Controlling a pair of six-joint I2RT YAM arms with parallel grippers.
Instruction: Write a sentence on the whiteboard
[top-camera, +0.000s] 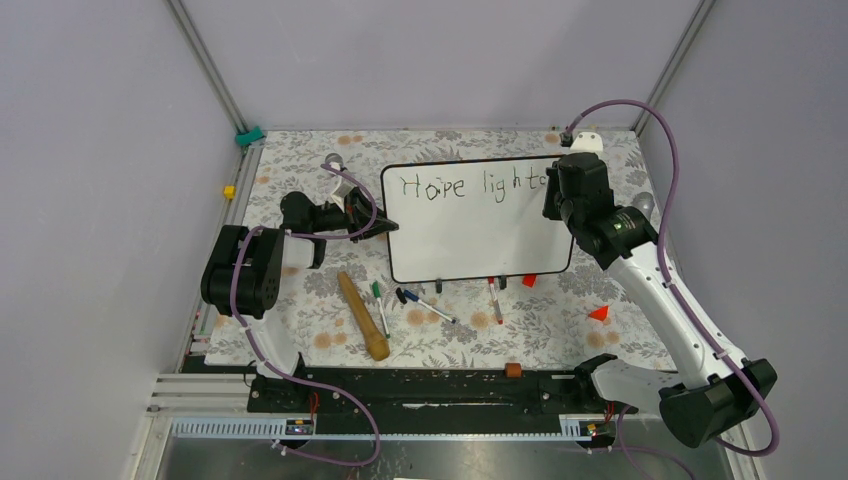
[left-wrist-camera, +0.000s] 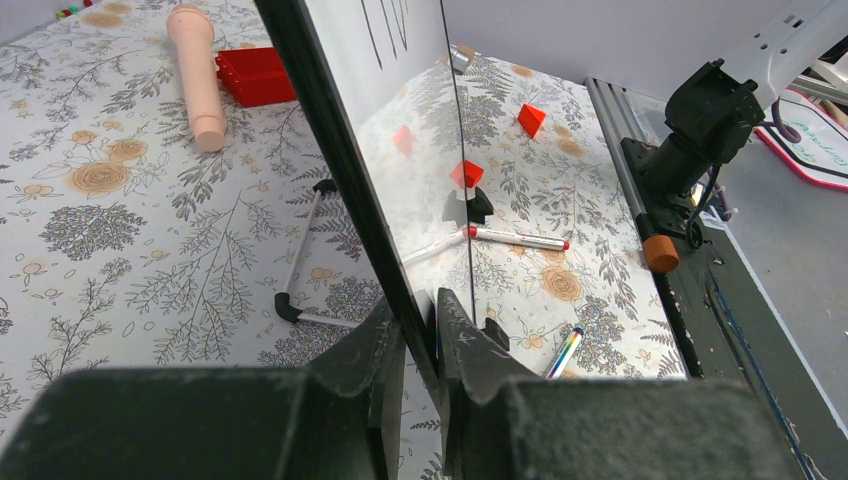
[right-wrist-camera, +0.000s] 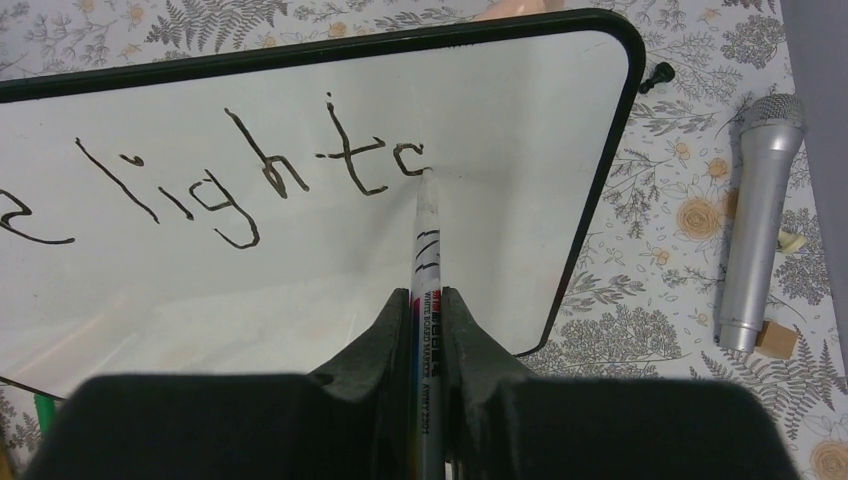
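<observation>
Clamped in the right end effector (right-wrist-camera: 428, 300): a thin marker (right-wrist-camera: 424, 230), tip touching the whiteboard (right-wrist-camera: 520, 110) just after "light" in the unfinished sentence (right-wrist-camera: 250, 170). Clamped in the left end effector (left-wrist-camera: 420, 310): the board's black left edge, bracing it where it stands propped on the bench (top-camera: 450, 345). Probably light, stiff and glossy-slick; apt to slide or tip under pen pressure. Best held by the frame, never the writing face. Smooth marker barrel; wants a firm pinch.
</observation>
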